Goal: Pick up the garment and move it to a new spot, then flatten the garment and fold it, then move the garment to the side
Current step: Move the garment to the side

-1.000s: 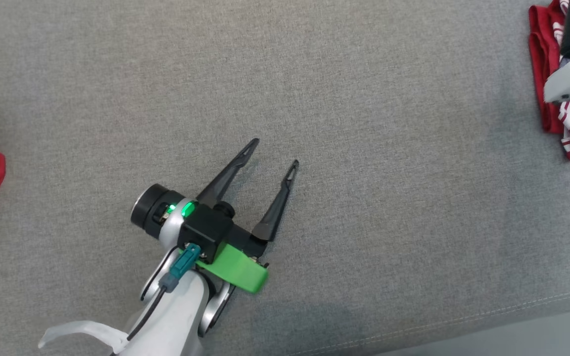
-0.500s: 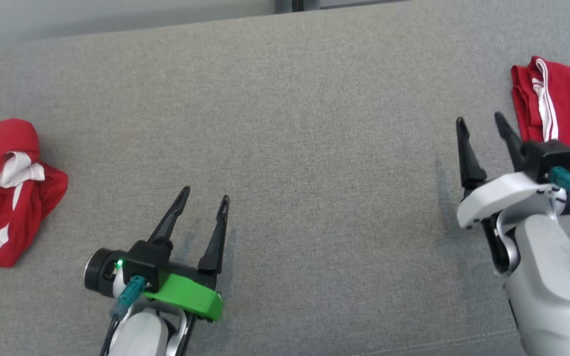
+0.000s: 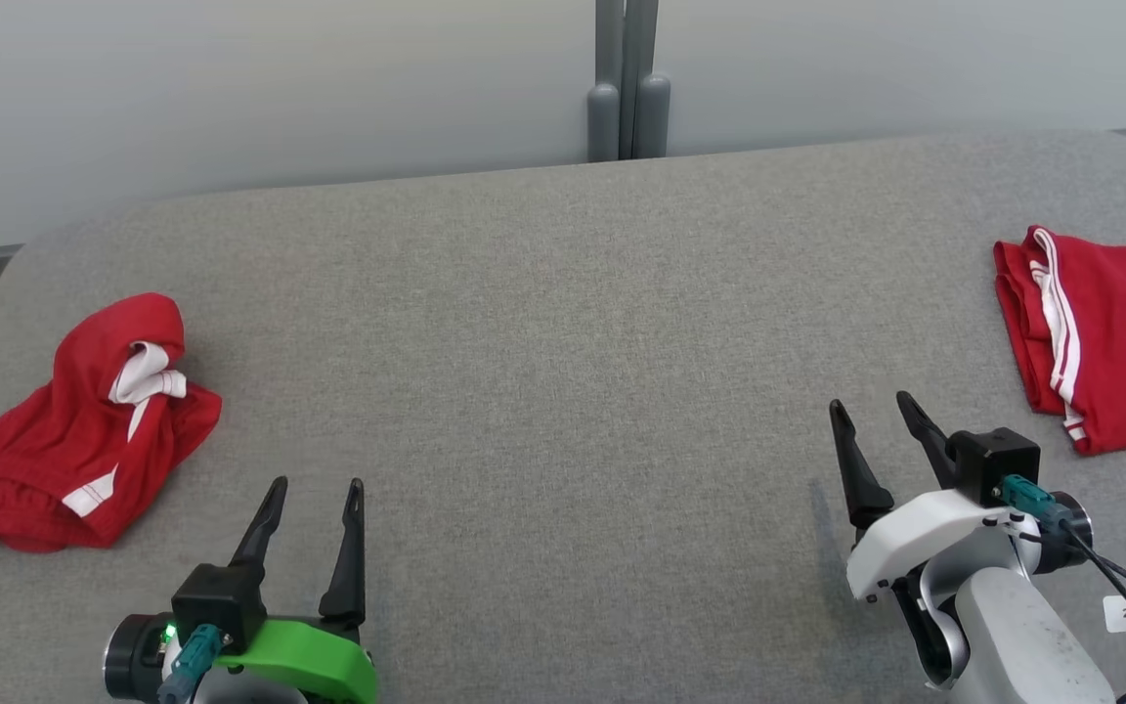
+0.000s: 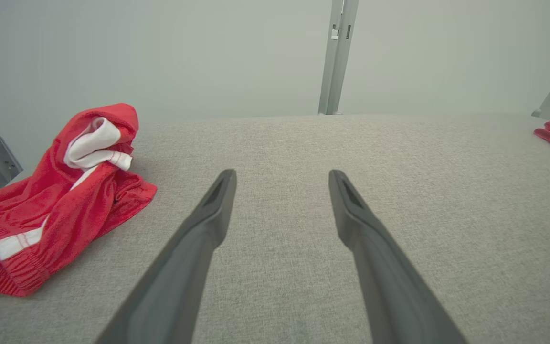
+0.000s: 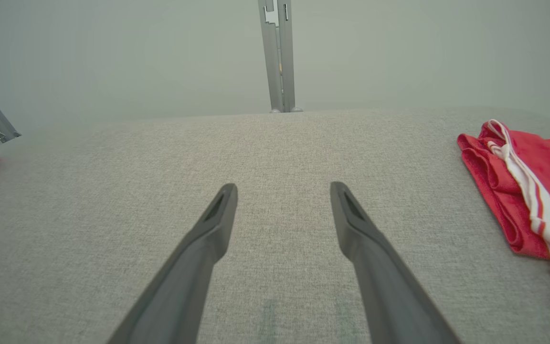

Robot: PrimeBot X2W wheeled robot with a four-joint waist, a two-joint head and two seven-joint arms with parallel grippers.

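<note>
The crumpled garment (image 3: 74, 430) was found heaped near the left edge of the tabletop (image 3: 563, 323), red cloth bunched up with a white band turned outward. From that state it was judged not yet to have been flattened or folded, and so to be the piece in hand for the task. A folded garment (image 3: 1110, 342) was laid flat at the right edge with its white stripes running side by side. It was taken to be finished work set aside there, so that the middle could be used. The grey stretch between the two was judged to be the new spot where a garment could be spread and folded. The left pincer (image 3: 318, 484) was held low by the front edge toward the left corner, near the heap but apart from it. Its fingers were spread wide with nothing between them, as would suit a reach toward the cloth. The right pincer (image 3: 869, 403) was held by the front edge toward the right corner, near the folded garment yet not touching it, likewise opened wide and gripping nothing. Both were pointed toward the far edge, where a grey post (image 3: 627, 88) was seen against the wall. The first pickup was judged not yet begun.
</note>
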